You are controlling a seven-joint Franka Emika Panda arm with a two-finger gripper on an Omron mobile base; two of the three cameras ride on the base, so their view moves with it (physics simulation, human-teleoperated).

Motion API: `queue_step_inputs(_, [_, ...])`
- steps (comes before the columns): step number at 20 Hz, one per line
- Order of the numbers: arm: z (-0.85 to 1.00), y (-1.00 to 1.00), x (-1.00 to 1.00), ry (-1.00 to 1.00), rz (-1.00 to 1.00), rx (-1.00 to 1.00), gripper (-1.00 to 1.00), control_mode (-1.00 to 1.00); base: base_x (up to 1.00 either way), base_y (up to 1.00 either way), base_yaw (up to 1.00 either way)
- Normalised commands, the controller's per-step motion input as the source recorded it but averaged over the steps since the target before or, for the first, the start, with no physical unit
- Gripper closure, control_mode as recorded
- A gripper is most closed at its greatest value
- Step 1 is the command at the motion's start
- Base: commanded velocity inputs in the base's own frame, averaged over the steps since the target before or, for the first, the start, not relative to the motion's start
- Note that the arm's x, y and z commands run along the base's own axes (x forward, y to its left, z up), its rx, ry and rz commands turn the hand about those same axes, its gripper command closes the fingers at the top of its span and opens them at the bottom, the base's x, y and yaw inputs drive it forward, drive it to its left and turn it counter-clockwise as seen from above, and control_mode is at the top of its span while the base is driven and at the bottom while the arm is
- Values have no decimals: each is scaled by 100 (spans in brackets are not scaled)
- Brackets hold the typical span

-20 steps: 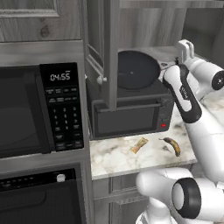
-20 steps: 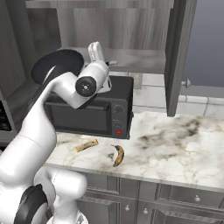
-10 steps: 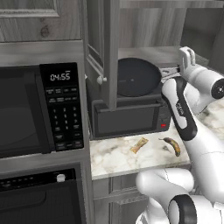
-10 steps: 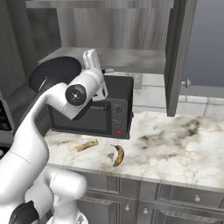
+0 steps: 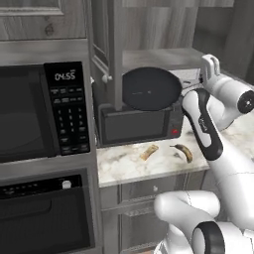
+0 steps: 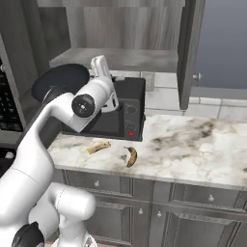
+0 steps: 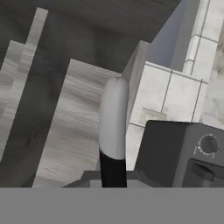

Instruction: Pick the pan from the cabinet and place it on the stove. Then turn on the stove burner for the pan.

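The arm (image 5: pixel 208 134) is glossy white, built from thick rounded tube segments that swell into bulbous housings at each joint. Dark grey to black round caps mark the joint axes: one on the side of the wrist housing (image 6: pixel 83 105), one low on the base joint (image 5: pixel 207 240). A black band with small pale markings runs along the forearm link in the left base view. The hand piece (image 5: pixel 210 65) is white and blocky, with a loop-shaped opening.
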Motion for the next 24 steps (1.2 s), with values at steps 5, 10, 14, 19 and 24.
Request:
queue_step_inputs(5, [0, 0, 0, 0, 0, 0, 100, 100, -60, -27, -7])
queue_step_inputs(10, [0, 0, 0, 0, 0, 0, 100, 100, -60, -40, -8])
queue_step_inputs(14, [0, 0, 0, 0, 0, 0, 100, 100, -68, -44, -7])
queue_step_inputs(19, [0, 0, 0, 0, 0, 0, 100, 100, -76, -40, -8])
queue_step_inputs(24, [0, 0, 0, 0, 0, 0, 100, 100, -69, -22, -17])
